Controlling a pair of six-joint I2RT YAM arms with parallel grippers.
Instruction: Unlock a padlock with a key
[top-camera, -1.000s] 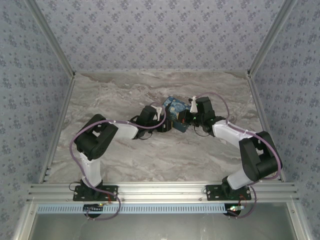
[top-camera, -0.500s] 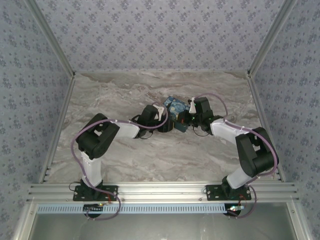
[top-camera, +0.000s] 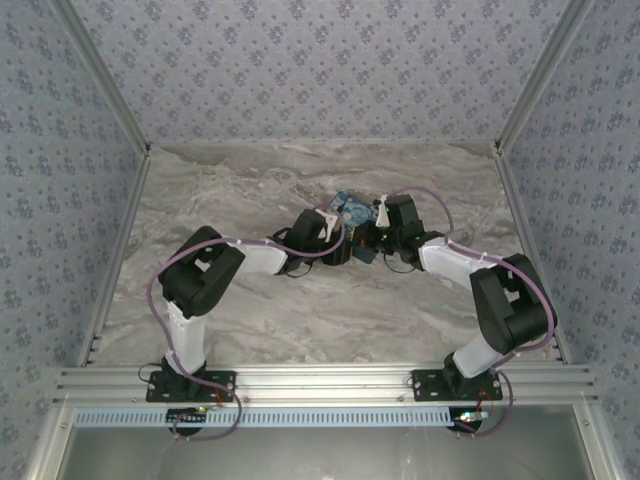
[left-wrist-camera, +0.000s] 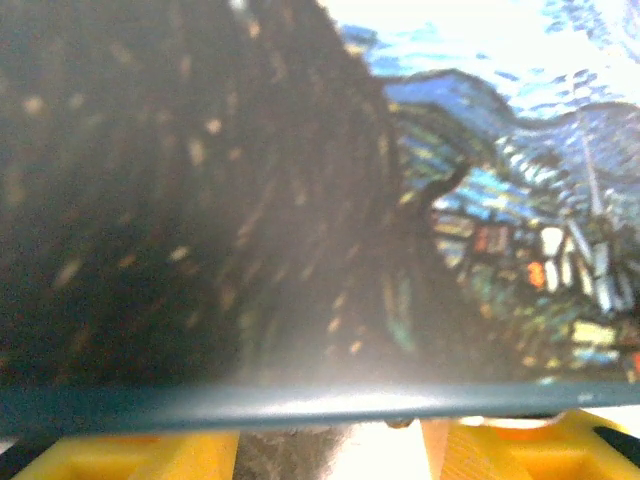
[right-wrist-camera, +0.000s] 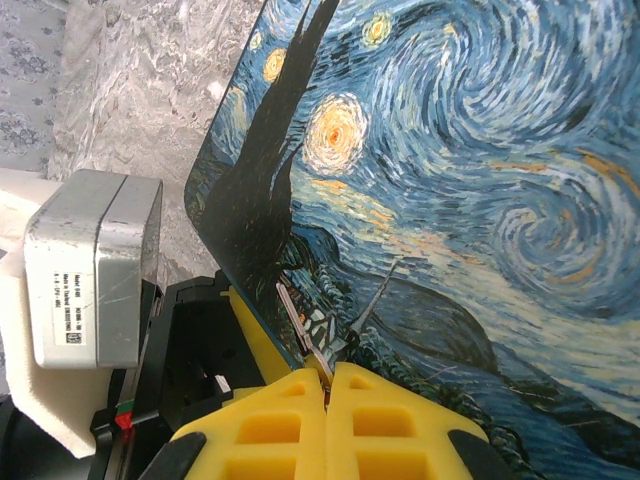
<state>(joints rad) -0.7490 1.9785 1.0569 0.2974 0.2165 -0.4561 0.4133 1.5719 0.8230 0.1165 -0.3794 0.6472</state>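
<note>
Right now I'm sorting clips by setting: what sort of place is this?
Probably a robot test cell: a marble-patterned tabletop walled by wallpapered panels, with the left arm and right arm bolted to an aluminium rail.

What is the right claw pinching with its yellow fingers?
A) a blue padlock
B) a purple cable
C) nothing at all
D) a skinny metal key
D: in the right wrist view, the right claw is shut on the key, a thin metal strip that sticks out from between its fingertips in front of the box.
</note>
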